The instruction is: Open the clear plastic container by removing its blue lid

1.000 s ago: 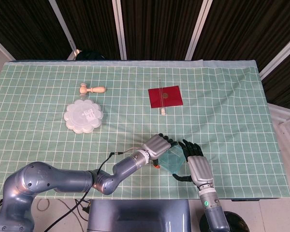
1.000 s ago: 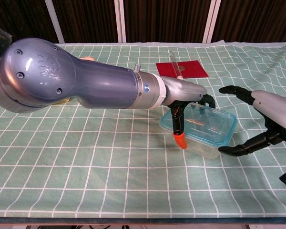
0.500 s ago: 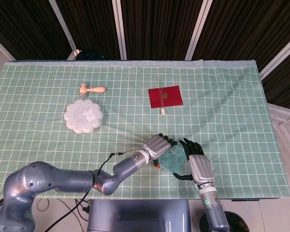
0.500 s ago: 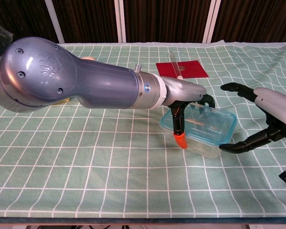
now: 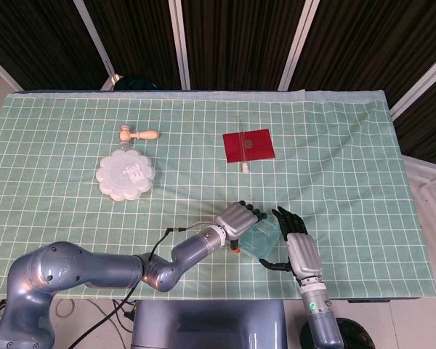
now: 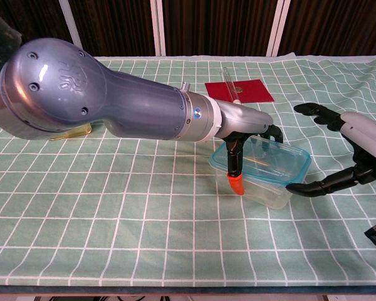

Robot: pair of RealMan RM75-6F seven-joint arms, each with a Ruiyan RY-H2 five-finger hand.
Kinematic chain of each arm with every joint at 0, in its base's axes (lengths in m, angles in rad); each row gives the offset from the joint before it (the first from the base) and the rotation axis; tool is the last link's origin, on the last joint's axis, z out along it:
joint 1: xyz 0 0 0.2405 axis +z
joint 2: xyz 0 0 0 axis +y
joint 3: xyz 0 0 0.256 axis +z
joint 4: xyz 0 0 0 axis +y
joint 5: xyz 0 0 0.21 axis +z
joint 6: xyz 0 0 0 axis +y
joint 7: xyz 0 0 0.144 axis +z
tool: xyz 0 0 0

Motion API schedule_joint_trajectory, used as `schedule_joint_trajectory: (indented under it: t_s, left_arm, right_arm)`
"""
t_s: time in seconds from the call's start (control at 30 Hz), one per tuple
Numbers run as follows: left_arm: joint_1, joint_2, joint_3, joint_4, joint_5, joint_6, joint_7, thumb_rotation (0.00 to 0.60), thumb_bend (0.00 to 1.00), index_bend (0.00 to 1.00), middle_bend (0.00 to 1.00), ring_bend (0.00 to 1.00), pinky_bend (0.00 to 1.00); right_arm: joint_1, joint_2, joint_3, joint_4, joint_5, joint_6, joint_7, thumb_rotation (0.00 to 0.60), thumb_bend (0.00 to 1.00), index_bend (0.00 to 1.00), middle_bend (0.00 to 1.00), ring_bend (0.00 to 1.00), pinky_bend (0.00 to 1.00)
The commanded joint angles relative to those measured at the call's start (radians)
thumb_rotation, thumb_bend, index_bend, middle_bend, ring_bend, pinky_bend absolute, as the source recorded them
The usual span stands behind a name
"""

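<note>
The clear container (image 6: 263, 170) sits near the front edge of the green checked cloth (image 5: 334, 160), its blue lid (image 6: 266, 162) on and apparently level. Through the walls I can make out nothing inside.

The left hand (image 6: 247, 128) rests over its left end, dark fingers curled down onto the lid rim, an orange-tipped finger against the near side wall. The big grey left arm (image 6: 113, 94) blocks much of the chest view.

The right hand (image 6: 354, 150) is just beside the right end, fingers spread wide; one fingertip nearly reaches the corner, and whether it touches I cannot tell.

Farther back lie a white scalloped box (image 5: 125, 174), closed, a wooden piece (image 5: 138, 133) and a red card (image 5: 248, 145).
</note>
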State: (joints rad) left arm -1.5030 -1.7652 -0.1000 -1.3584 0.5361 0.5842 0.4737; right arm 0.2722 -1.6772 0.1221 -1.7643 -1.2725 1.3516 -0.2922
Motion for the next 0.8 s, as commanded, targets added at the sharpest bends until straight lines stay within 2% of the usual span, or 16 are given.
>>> schedule_joint_trajectory:
  t_s: [0.03, 0.2, 0.4, 0.53, 0.8]
  left_arm:
    - [-0.003, 0.001, 0.002, -0.003, -0.003, 0.001, -0.001, 0.6, 0.04, 0.19, 0.25, 0.28, 0.38]
    - [-0.01, 0.007, 0.003, -0.01, -0.013, -0.002, -0.008, 0.6, 0.04, 0.18, 0.23, 0.27, 0.37]
    - [-0.013, 0.023, -0.008, -0.02, -0.028, -0.028, -0.041, 0.6, 0.04, 0.15, 0.19, 0.2, 0.33]
    - [-0.016, 0.033, -0.01, -0.022, -0.039, -0.042, -0.06, 0.6, 0.03, 0.14, 0.18, 0.19, 0.33]
    - [-0.031, 0.041, 0.004, -0.025, -0.049, -0.061, -0.076, 0.6, 0.01, 0.11, 0.15, 0.18, 0.33]
  right_arm:
    - [-0.001, -0.006, 0.007, -0.008, 0.008, 0.002, 0.006, 0.6, 0.26, 0.0, 0.0, 0.0, 0.0]
    - [0.0, -0.017, 0.019, -0.014, 0.018, 0.005, 0.009, 0.6, 0.26, 0.0, 0.0, 0.0, 0.0]
    - [0.0, -0.016, -0.009, 0.054, -0.047, 0.014, 0.028, 0.6, 0.26, 0.0, 0.0, 0.0, 0.0]
    - [-0.003, -0.013, -0.028, 0.093, -0.088, 0.022, 0.052, 0.6, 0.26, 0.0, 0.0, 0.0, 0.0]
    - [-0.005, -0.026, -0.022, 0.116, -0.099, 0.026, 0.079, 0.6, 0.26, 0.0, 0.0, 0.0, 0.0]
